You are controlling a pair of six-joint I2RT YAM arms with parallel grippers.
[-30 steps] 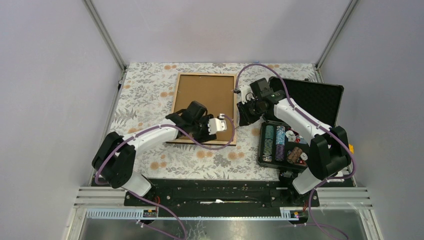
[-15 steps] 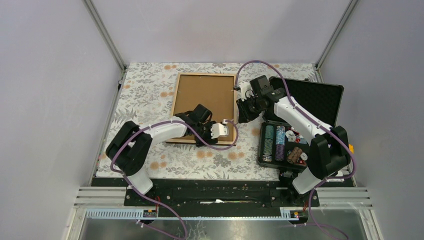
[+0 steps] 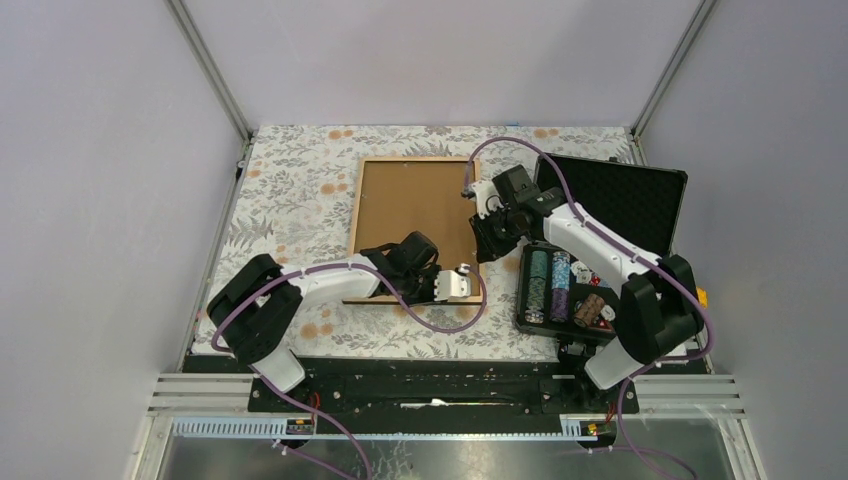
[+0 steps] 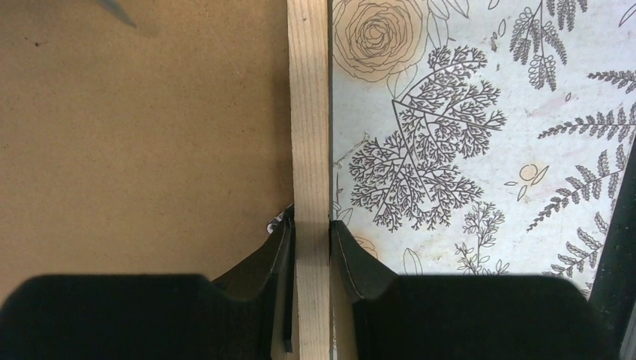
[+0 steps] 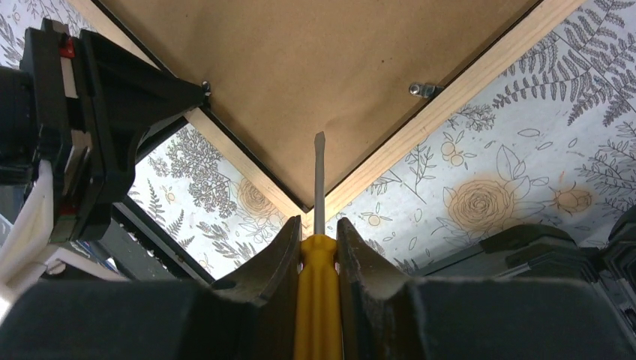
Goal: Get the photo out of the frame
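Note:
The frame (image 3: 412, 222) lies face down on the floral cloth, brown backing board up, with a light wood edge. The photo is hidden under the backing. My left gripper (image 3: 437, 290) is shut on the frame's wood edge (image 4: 309, 112) at its near side; one finger (image 4: 274, 255) sits on the backing side and the other on the cloth side. My right gripper (image 3: 487, 240) is shut on a yellow-handled screwdriver (image 5: 318, 300). Its blade (image 5: 319, 172) points over the backing (image 5: 315, 67), just inside the frame's corner.
An open black case (image 3: 610, 200) with poker chips (image 3: 560, 285) stands to the right of the frame, close to the right arm. A small metal clip (image 5: 421, 90) sits on the frame's edge. My left gripper's body (image 5: 90, 142) is near the screwdriver, at the left.
My left gripper has moved nearer and down onto the frame's near edge and now grips it. The frame has shifted a little toward the arms. My right gripper has moved slightly nearer with the screwdriver.

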